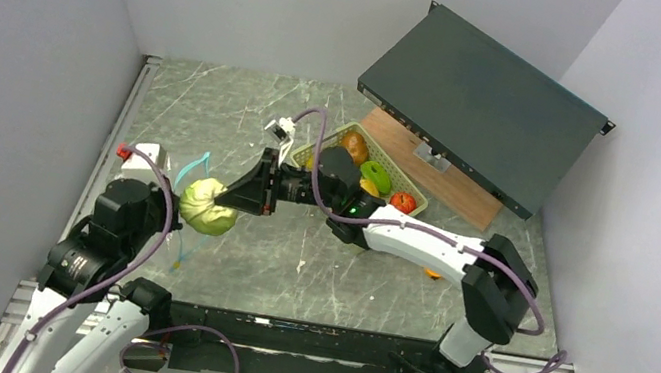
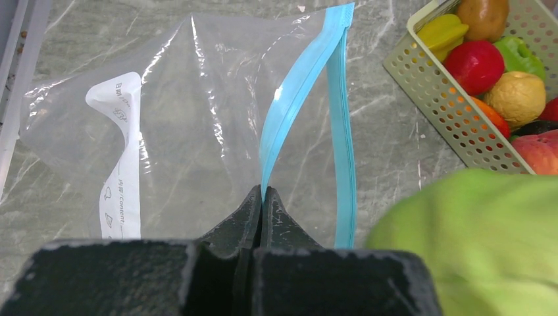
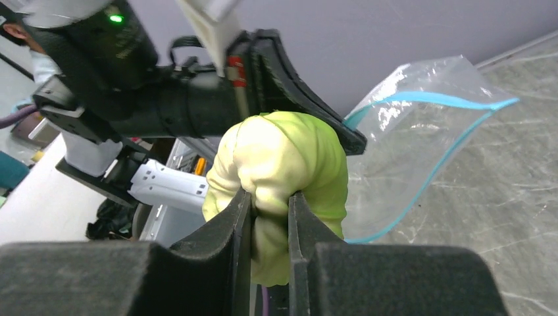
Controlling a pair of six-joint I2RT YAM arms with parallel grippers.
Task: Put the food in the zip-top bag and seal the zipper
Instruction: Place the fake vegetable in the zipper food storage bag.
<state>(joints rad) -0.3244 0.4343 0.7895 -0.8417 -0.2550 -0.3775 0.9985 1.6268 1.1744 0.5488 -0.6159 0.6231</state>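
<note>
Left side of the desk [image 1: 248, 112]: I had the left jaws closed tight on the upper lip of the zipper [image 2: 289, 112], raising it off the lower lip so the bag [image 2: 197, 99] gaped toward the desk's right edge. The right jaws, set narrow, pinched a lumpy green piece [image 3: 283, 158] by a fold at its back. They held it in the air just beside the left jaws and just outside that gap, not yet inside as far as I could judge.

The bag lay near the desk's left edge, its body reaching toward that edge. Its mouth ran lengthwise from the near edge toward the far one. The piece therefore sat on the open side, with the mouth lying to the left of the right jaws.

By my reading, the coming move asked the right arm [image 1: 418, 242] to push leftward, square across the mouth's long axis and under the raised lip. The opening looked slim against so bulky a piece, and the lip might snag.

The other food [image 2: 475, 62] waited in the basket [image 2: 434, 92] toward the far edge, well apart from the bag.
</note>
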